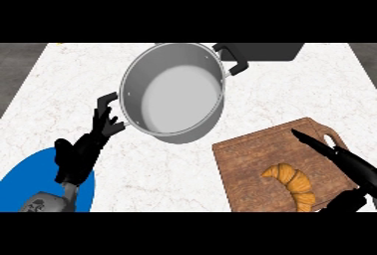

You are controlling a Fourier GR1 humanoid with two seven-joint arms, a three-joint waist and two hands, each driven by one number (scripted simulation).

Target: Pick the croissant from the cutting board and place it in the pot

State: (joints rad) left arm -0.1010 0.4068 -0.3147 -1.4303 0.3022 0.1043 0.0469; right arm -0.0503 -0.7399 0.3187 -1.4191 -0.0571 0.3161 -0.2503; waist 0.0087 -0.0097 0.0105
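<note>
Head view: unmarked croissant (292, 185) on cutting board (250, 164), pot (174, 92) unlabelled.

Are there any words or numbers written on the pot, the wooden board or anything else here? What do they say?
There are none to read.
The pot: plain grey metal with black handles, no label.
The cutting board: only wood grain, no print.
The croissant: no wrapper or tag.
The blue plate and the white counter: no writing, only faint marbling on the counter.
</note>
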